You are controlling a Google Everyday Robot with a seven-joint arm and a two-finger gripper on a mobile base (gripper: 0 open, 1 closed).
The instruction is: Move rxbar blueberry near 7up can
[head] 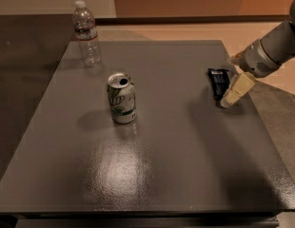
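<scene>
The rxbar blueberry [217, 83], a small dark navy bar, lies flat near the right edge of the grey table [157, 165]. The 7up can [122, 98], white and green with a silver top, stands upright left of the table's middle, well apart from the bar. My gripper [231, 80] reaches in from the right. It is open and low over the bar's right side, with one cream finger [236, 90] beside the bar's near end. It holds nothing.
A clear plastic water bottle [86, 33] stands at the table's far left corner. The table's right edge runs just under my arm [271, 53], with floor beyond it.
</scene>
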